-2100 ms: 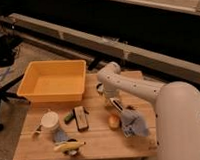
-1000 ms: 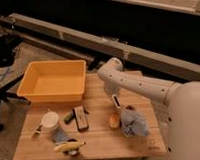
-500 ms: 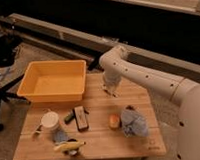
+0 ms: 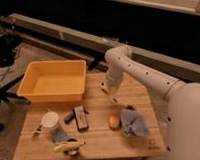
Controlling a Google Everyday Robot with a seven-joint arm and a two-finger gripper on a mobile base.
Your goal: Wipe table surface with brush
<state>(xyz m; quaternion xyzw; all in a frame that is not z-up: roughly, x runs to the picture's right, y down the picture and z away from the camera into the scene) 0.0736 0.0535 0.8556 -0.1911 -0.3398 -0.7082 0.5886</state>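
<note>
The table surface [image 4: 103, 139] is a light-wood top of joined planks. My white arm comes in from the right and bends down over the table's back middle. My gripper [image 4: 108, 89] hangs just right of the yellow tub. It is shut on the brush [image 4: 114, 99], a slim whitish handle with dark sections. The brush slants down from the gripper to the planks. Its round head is hidden.
A yellow plastic tub [image 4: 53, 80] fills the back left. A black block with a pale centre [image 4: 81, 118], a white cup [image 4: 50, 120], a banana [image 4: 69, 145], an orange lump [image 4: 114, 121] and a blue cloth [image 4: 134, 124] lie along the front half.
My arm has risen over the table's back middle. The brush has gone with it, away from the orange lump.
</note>
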